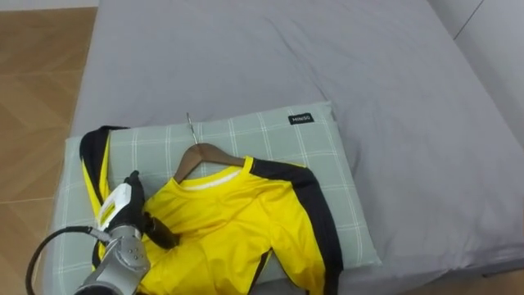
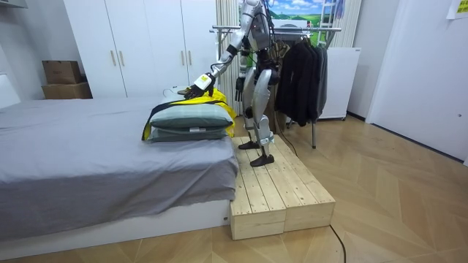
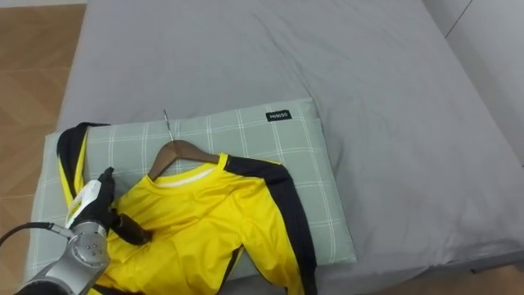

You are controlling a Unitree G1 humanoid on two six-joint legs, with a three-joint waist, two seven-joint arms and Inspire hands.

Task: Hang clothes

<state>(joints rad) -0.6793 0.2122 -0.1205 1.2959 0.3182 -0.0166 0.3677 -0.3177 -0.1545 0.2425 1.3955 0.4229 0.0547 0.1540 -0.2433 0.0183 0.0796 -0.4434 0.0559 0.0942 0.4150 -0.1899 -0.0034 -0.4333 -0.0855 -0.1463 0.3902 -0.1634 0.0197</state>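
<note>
Just beyond the left hand (image 1: 121, 211) and to its right lies the brown wooden hanger (image 1: 211, 152), tucked in the collar of the yellow, black-trimmed jersey (image 1: 221, 221). Its bar runs crosswise and its wire hook points away up the grey bed (image 1: 327, 57). The jersey is spread on a pale green checked pillow (image 1: 311, 147). The arm reaches out low with the hand's back up on the jersey's shoulder, and I cannot tell whether it grips cloth.
</note>
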